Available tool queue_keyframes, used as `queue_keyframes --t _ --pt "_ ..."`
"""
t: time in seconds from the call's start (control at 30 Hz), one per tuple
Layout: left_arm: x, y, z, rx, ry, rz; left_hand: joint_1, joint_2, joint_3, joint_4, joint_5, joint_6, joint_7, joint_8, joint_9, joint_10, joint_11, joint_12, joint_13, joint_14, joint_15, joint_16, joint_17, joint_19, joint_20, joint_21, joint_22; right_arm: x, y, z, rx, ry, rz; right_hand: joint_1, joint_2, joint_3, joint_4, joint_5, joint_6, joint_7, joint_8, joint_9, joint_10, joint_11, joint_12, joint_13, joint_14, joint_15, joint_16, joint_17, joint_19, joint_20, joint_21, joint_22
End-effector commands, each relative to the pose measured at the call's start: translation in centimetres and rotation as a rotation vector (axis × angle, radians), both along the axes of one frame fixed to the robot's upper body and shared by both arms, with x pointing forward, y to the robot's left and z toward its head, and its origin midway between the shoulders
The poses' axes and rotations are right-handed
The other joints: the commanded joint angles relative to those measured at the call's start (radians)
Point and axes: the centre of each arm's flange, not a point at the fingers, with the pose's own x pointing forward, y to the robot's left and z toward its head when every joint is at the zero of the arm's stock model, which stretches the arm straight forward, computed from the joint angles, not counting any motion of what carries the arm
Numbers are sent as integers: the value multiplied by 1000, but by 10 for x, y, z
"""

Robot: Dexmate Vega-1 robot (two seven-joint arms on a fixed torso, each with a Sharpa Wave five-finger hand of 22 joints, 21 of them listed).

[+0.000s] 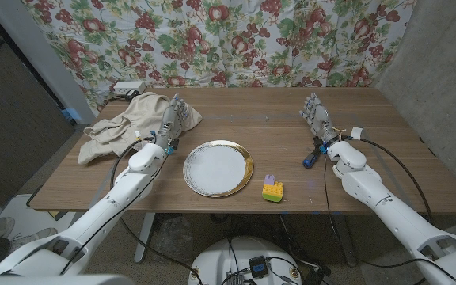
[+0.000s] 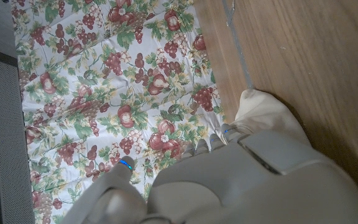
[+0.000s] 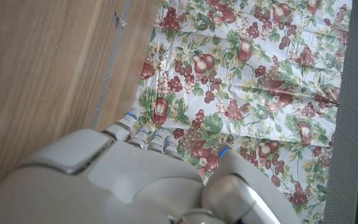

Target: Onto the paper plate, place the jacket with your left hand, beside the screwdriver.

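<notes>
Left hand point(image 1: 170, 120) is held level above the counter point(image 1: 236, 198) just left of the paper plate point(image 1: 218, 168), its fingers straight and apart, holding nothing. Its fingertips reach the far edge of the jacket point(image 1: 129, 125), a cream heap lying well to the left of the paper plate and behind it; from the head view I cannot tell for sure whether they touch the cloth. In the left wrist view a fold of the jacket point(image 2: 263, 112) shows just past the left hand point(image 2: 229, 180). The paper plate, white with a gold rim, is bare. Right hand point(image 1: 317, 113) stands well to the right of the paper plate, fingers forward and spread, holding nothing. A blue screwdriver point(image 1: 311, 155) lies on the counter right of the paper plate, close under the right hand's wrist. A small toy block point(image 1: 272, 189), yellow, green and purple, sits just off the paper plate's right front rim.
</notes>
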Motion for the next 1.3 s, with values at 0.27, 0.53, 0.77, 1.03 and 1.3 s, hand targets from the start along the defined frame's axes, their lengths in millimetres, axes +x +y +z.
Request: queue_keyframes --t 0.27,0.53,0.77,1.03,1.3 --pt "-6 -1 8 5 -35 10 1 134 6 0 8 -220 -37 11 4 -192 1 6 1 -195 15 14 4 -19 8 11 1 1 0 -1 -3 3 1 9 33 10 1 3 -6 4 5 2 -10 1 2 5 -7 2 5 2 11 -43 4 3" --pt "-9 -1 10 7 -55 17 3 132 8 -2 9 -185 -55 16 6 -173 68 13 3 -156 54 18 5 4 47 19 0 0 0 -2 -4 2 2 10 32 12 1 2 -6 4 5 2 -8 4 3 5 -7 2 4 3 11 -42 4 3" --pt "-11 0 13 17 -70 35 5 130 10 -4 9 -160 -62 20 6 -146 80 22 4 -135 59 20 5 12 68 22 -1 0 1 -3 -8 0 4 11 32 13 0 1 -6 4 5 2 -8 7 2 5 -6 3 4 3 11 -41 4 3" --pt "-13 2 17 16 -76 39 8 125 13 -7 7 -140 -69 19 7 -129 93 25 5 -116 75 18 5 22 120 25 -1 1 1 -2 -7 -1 5 12 31 14 0 0 -5 6 5 2 -8 5 2 5 -6 4 4 3 11 -40 3 3" --pt "-16 4 22 30 -93 58 11 121 16 -10 4 -112 -83 22 8 -115 102 26 6 -103 91 16 6 31 165 28 -2 2 2 -2 -8 -3 6 14 30 15 -1 -1 -5 5 4 2 -8 3 1 5 -7 4 3 2 11 -39 3 3"
